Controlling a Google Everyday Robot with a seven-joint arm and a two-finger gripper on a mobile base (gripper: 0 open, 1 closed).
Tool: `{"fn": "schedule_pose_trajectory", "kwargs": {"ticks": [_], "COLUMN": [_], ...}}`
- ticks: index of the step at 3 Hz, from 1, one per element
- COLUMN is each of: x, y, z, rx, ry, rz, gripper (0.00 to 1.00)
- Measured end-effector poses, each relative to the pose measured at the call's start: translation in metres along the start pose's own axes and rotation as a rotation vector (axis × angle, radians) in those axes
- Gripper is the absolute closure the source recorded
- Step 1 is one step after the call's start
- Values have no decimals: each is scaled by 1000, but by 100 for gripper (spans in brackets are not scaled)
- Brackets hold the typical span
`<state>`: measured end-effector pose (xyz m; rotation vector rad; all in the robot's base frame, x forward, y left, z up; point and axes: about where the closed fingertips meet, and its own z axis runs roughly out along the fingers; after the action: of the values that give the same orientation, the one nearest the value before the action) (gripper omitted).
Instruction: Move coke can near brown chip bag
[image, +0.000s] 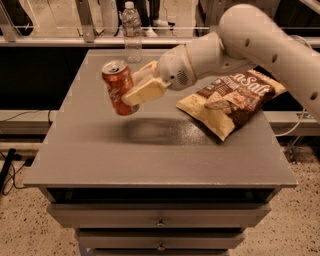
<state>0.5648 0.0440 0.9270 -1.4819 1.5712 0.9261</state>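
The coke can (115, 85), red-orange with a silver top, hangs tilted above the grey table top (150, 150), left of centre. My gripper (134, 89) is shut on the can, its cream fingers (145, 91) clamped on the can's right side. The white arm reaches in from the upper right. The brown chip bag (235, 100), dark brown and cream-yellow with "Sea Salt" lettering, lies flat on the table's right side, to the right of the can and apart from it.
A clear plastic water bottle (131, 30) stands at the table's back edge behind the can. The table is a drawer cabinet with two drawer fronts (160, 217) below. Cables (15, 165) lie on the floor at left.
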Motion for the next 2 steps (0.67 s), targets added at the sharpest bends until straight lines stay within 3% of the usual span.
{"fn": "schedule_pose_trajectory", "kwargs": {"ticks": [1, 2], "x": [-17, -18], "y": [-40, -84], "z": [-62, -125], "rx": [111, 241], "ry": [16, 23], "rz": [-75, -96], "gripper": [100, 100]}}
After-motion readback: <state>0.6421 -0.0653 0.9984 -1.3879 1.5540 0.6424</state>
